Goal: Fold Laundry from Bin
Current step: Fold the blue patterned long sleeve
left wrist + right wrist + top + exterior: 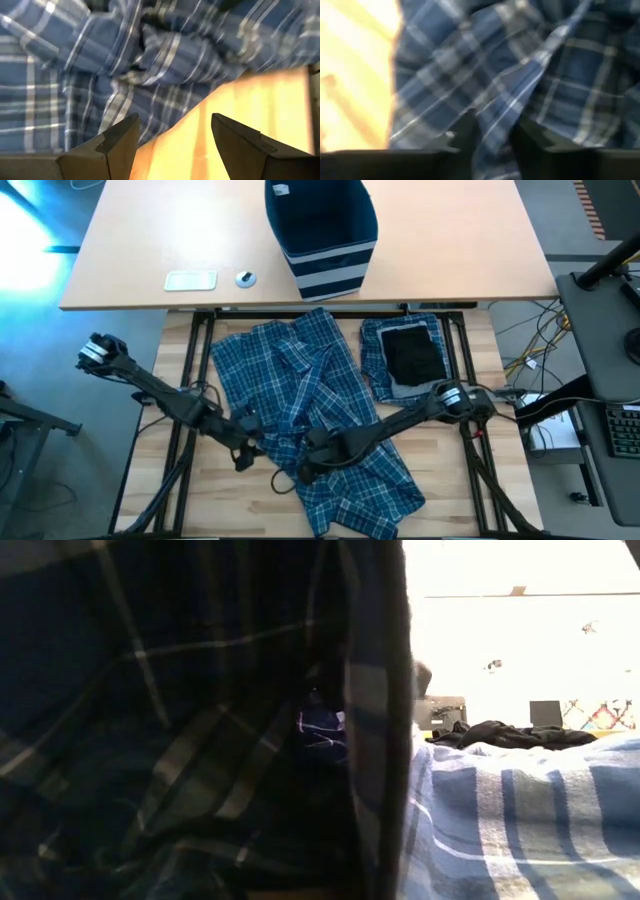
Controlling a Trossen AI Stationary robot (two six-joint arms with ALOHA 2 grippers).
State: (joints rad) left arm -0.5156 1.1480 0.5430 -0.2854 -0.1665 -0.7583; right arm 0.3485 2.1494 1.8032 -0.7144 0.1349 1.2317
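A large blue-and-white plaid garment [310, 400] lies spread and rumpled on the wooden table. My right gripper [306, 468] is down on its near part, closing on a ridge of the cloth. My left gripper [243, 458] stands open at the garment's near left edge. In the left wrist view its fingers [172, 135] stand over bare wood beside the cloth's hem [150, 110]. The navy striped bin [322, 230] stands on the far table. In the low view, plaid cloth [180, 720] fills most of the picture. My right gripper is closing its two fingers on a raised fold of the plaid cloth [494, 117]. It comes from above, slanting down from the table's right. The cloth around the fold lies on the table; how many layers are between the fingers I cannot tell.
At the right lies a folded plaid piece [400, 345] with a small black piece [414, 355] on top. A white flat object [190, 280] and a small round thing [246, 278] sit on the far table left of the bin. Bare wood [200, 500] shows at the near left.
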